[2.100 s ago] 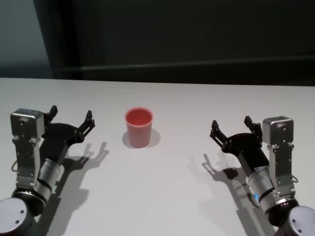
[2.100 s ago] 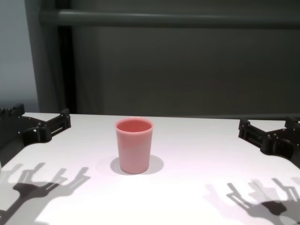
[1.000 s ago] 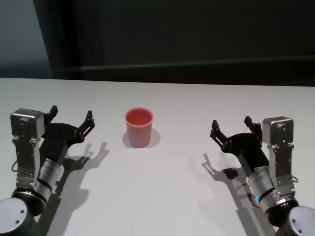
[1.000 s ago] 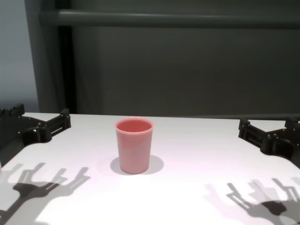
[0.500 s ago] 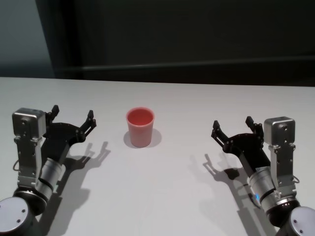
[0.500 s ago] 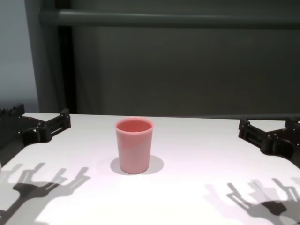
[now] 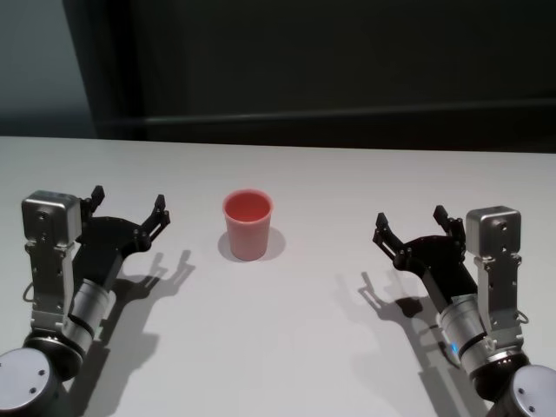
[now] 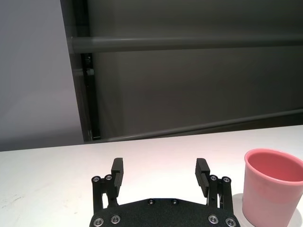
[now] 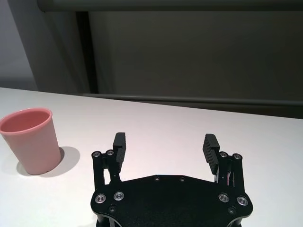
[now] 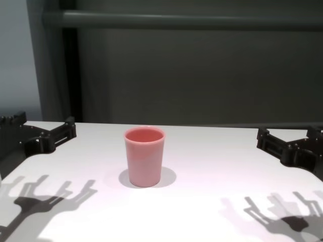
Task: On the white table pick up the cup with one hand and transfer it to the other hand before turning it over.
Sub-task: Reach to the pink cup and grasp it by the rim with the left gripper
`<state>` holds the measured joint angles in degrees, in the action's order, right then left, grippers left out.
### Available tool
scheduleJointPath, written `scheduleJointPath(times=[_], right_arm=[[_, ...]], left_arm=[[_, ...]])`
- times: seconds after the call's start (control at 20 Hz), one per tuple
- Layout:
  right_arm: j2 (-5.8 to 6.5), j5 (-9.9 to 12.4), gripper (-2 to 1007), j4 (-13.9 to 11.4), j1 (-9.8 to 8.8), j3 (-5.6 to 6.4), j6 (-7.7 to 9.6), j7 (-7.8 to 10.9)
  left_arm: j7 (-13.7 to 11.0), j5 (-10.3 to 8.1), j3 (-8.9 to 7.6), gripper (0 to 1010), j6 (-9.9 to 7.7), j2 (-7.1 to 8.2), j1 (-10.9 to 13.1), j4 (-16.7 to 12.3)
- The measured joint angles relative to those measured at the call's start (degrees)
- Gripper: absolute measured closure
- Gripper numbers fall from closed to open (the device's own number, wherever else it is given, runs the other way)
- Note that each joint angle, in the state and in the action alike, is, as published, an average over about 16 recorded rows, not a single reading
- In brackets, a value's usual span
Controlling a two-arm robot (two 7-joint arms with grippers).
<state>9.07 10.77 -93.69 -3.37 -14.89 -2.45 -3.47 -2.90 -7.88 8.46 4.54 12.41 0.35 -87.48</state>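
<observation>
Pink cup (image 7: 248,224) upright on the white worktop (image 7: 287,347), mouth up, roughly midway between two arms and touched by neither. Empty inside, as far as the head view shows. Nothing else on the worktop besides shadows.

Left tool (image 7: 129,210) poised above the worktop on the cup's left side, fingers spread wide apart, holding nothing. From the left wrist view, cup (image 8: 271,187) just beside and slightly ahead of the tool (image 8: 161,172). Right tool (image 7: 413,228) farther off on the other side, fingers likewise spread and empty.

Probably light, stiff plastic with smooth, slippery walls. Taper wider at the rim, so a squeeze around the mid-wall from the sides looks safest. Modest force likely enough. Best to take it low or high on the wall, leaving bare wall free for the second tool at the handover. Pickup not yet begun.
</observation>
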Motion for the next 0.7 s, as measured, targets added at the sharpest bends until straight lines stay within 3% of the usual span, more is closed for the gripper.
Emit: scheduleJointPath(times=[0.7], right_arm=[[0.0, 0.0, 3, 0.0, 0.0, 0.0, 0.0, 0.0]], left_arm=[[0.0, 0.0, 0.0, 9, 0.0, 0.0, 0.0, 0.0]])
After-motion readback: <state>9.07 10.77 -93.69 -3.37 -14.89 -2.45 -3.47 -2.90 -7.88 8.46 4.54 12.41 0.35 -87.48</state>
